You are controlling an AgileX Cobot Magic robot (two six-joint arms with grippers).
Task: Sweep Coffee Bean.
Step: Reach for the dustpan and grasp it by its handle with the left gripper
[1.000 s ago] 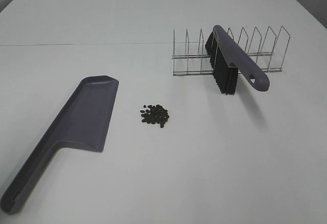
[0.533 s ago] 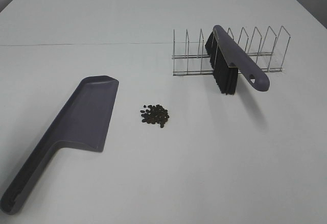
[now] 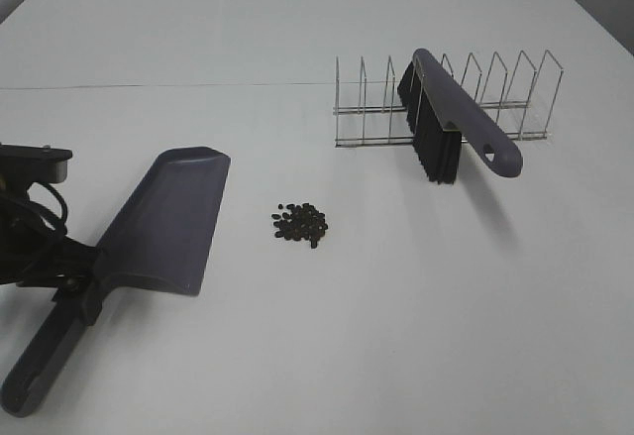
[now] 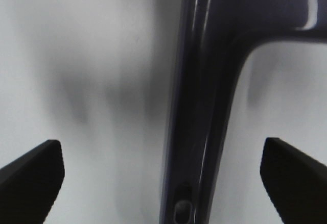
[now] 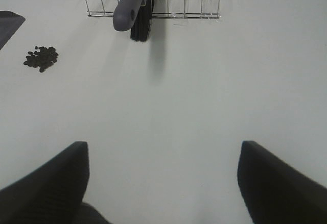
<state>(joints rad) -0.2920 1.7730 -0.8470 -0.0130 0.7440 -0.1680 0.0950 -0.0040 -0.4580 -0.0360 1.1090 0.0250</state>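
Change noted: half a second ago the high view showed no arm at all. Now the left arm has come in from the near left, and the left gripper (image 3: 81, 291) sits over the grey dustpan (image 3: 168, 217), at the point where the handle (image 3: 45, 356) meets the pan. Nothing else has shifted.

Left jaws: apart. In the wrist view one finger stands on each side of the handle, with white table (image 3: 396, 306) visible in both gaps. We find no contact yet, and the pan lies flat.

Right gripper (image 5: 163, 183): jaws apart, nothing between them, held over bare table on the near side of the brush (image 5: 134, 4). The high view does not show this arm.

The coffee beans (image 3: 300, 224) lie in one loose cluster on the table, just right of the dustpan's open edge and well apart from the brush. No bean is in the pan.

The brush stands in the wire rack (image 3: 515, 98) at the far right, bristles down and handle end pointing near — untouched.

Assessment: the task is at its opening step. We judge that the left arm is lined up to close on the handle; sweeping cannot begin until the right arm takes the brush from the rack.
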